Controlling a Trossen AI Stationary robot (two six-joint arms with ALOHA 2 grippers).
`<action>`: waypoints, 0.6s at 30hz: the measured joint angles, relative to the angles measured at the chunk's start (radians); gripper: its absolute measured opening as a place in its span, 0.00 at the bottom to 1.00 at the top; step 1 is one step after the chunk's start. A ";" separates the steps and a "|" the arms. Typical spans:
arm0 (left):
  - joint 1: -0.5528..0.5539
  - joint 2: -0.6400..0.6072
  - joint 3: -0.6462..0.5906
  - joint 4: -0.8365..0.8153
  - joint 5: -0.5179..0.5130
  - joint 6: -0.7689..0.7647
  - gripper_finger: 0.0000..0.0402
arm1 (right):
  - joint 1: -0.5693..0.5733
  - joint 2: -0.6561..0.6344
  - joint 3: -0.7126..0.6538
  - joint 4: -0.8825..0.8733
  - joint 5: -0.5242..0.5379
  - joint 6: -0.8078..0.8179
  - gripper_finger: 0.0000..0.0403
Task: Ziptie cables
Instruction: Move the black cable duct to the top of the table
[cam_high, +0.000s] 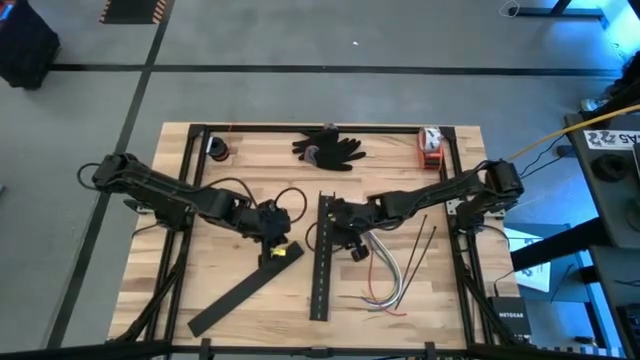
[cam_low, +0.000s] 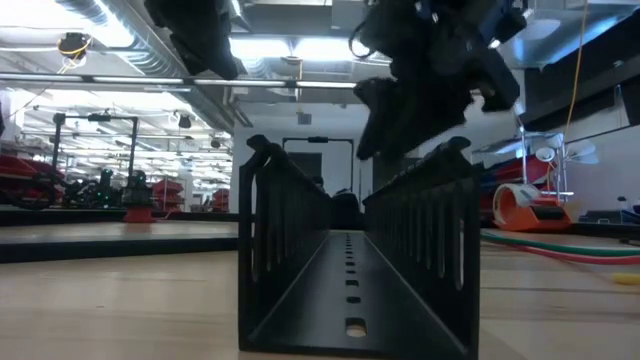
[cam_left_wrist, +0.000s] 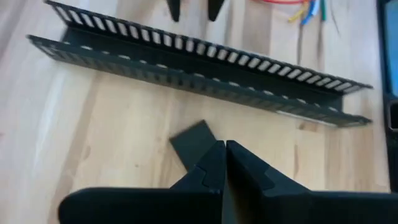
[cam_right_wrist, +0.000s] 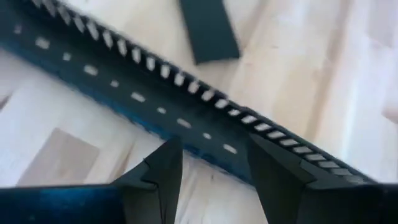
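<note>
The cables (cam_high: 385, 278), thin curved grey, white and red wires, lie flat on the wood to the right of the long black slotted bar (cam_high: 321, 258); their ends show in the left wrist view (cam_left_wrist: 303, 10). The ziptie (cam_high: 424, 240), a thin dark straight strip, lies beside them with a second one alongside. My right gripper (cam_right_wrist: 211, 168) is open over the bar's far half (cam_right_wrist: 186, 112), well left of the cables. My left gripper (cam_left_wrist: 225, 154) is shut and raised above the upper end of the flat black strip (cam_left_wrist: 194, 140). My right gripper stands from above over the slotted bar, one finger (cam_right_wrist: 163, 174) on either side of its wall (cam_right_wrist: 230, 149); I cannot tell whether a finger touches it. The bar lies flat on the table.
The flat black strip (cam_high: 240, 295) lies slanting on the left part of the table. A black glove (cam_high: 328, 148), an orange tape dispenser (cam_high: 430, 148) and a small dark roll (cam_high: 218, 150) sit along the far edge. Black frame rails (cam_high: 182, 240) run down both sides.
</note>
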 joint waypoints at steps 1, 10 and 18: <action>-0.009 0.003 0.000 0.005 -0.005 -0.001 0.02 | 0.000 0.019 -0.001 0.015 -0.003 -0.026 0.42; -0.052 0.010 -0.001 0.005 -0.038 -0.043 0.02 | 0.000 0.123 0.008 0.032 -0.002 -0.132 0.42; -0.053 0.011 -0.001 0.009 -0.048 -0.035 0.02 | -0.014 0.133 0.006 0.059 0.001 -0.136 0.28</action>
